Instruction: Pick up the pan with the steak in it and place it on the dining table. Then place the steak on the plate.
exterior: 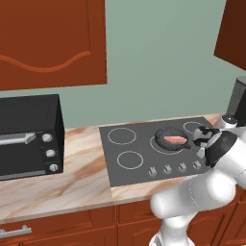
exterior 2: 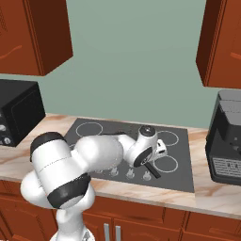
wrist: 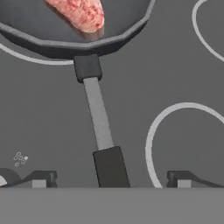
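The pan (exterior: 168, 136) sits on the middle burner of the black cooktop (exterior: 125, 163), and the pinkish steak (exterior: 175, 140) lies inside it. The hand view looks down on the pan's rim (wrist: 87, 42), the steak (wrist: 81, 13) and the thin handle (wrist: 98, 113) running toward the camera. My gripper (wrist: 110, 179) is open, with one fingertip on each side of the handle's dark end and nothing gripped. From the left base view my gripper (exterior: 202, 138) hovers just right of the pan. In the right base view my hand (exterior 2: 147, 146) hides the pan. The dining table and the plate are out of view.
A black toaster oven (exterior: 29, 137) stands on the marble counter left of the cooktop. A dark coffee machine (exterior 2: 227, 141) stands at the right. Knobs (exterior: 167, 169) line the cooktop's front edge. Red-brown wall cabinets (exterior: 48, 43) hang overhead.
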Controlling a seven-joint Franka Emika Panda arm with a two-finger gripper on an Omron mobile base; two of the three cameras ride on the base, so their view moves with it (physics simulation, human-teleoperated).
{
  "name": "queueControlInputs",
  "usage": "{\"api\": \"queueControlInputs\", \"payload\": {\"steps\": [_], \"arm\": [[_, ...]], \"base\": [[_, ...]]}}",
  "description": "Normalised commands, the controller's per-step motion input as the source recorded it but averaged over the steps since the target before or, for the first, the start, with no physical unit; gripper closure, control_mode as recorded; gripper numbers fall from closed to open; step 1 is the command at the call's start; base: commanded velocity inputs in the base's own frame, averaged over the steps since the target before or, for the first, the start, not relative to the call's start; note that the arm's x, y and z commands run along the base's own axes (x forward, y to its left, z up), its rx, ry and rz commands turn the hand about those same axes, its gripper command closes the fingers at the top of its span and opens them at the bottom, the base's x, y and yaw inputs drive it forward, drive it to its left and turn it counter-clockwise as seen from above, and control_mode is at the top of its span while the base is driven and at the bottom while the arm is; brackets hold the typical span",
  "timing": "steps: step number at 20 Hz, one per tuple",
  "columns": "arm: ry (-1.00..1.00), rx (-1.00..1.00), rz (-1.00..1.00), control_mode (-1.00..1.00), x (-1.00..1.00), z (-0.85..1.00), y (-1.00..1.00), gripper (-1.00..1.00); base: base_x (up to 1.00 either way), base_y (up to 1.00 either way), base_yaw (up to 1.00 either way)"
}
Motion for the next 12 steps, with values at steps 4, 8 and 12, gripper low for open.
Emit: {"api": "queueControlInputs", "payload": {"steps": [4, 8, 12], "arm": [[0.03, 0.0, 0.08, -1.0, 0.39, -0.23, -0.2, -1.0], [0.04, 0.0, 0.0, -1.0, 0.02, -0.05, 0.0, -1.0], [0.06, -0.02, 0.0, -1.0, 0.08, -0.26, -0.03, -1.0]], "base": [[0.0, 0.0, 0.0], [0.0, 0.0, 0.0], [0.0, 0.0, 0.0]]}}
